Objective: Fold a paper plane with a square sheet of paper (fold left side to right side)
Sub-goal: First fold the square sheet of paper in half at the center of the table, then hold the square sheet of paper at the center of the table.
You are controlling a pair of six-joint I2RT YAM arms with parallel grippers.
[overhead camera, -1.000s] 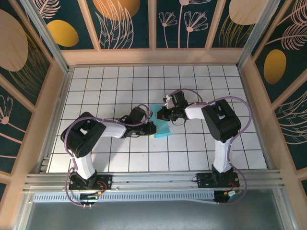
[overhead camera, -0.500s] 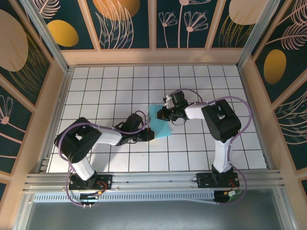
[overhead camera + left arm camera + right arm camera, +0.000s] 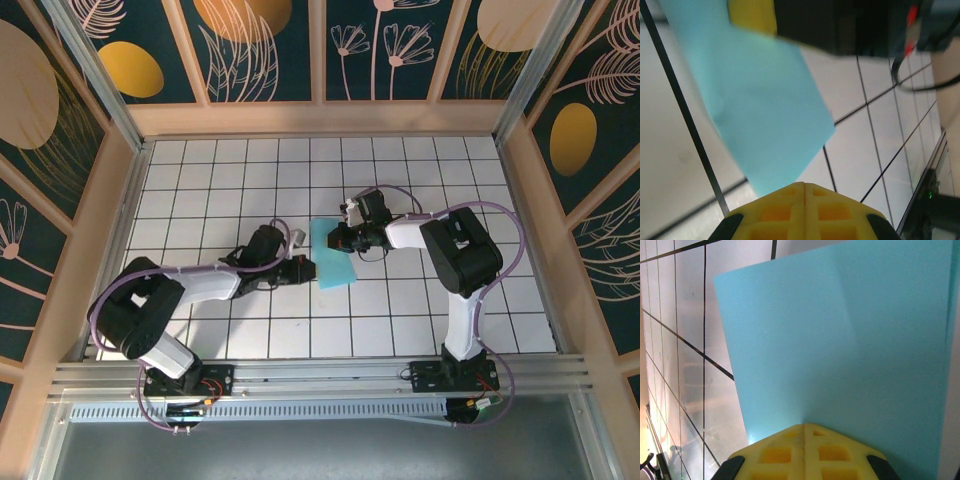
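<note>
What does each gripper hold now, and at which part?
Nothing looks clamped: the shut right gripper rests on the cyan paper; the shut left gripper sits at its corner.

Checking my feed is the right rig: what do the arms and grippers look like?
The left arm and right arm have white links and bulky black joints, with a looping lilac cable along each. The left gripper and right gripper are black with yellow grid-recessed fingers.

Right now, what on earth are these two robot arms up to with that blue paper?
They are working on a light blue sheet of paper in the middle of the tiled table. The right gripper, fingers shut, seems to press down on the sheet. The left gripper, also shut, sits at the sheet's left edge. Nothing plane-shaped yet.
</note>
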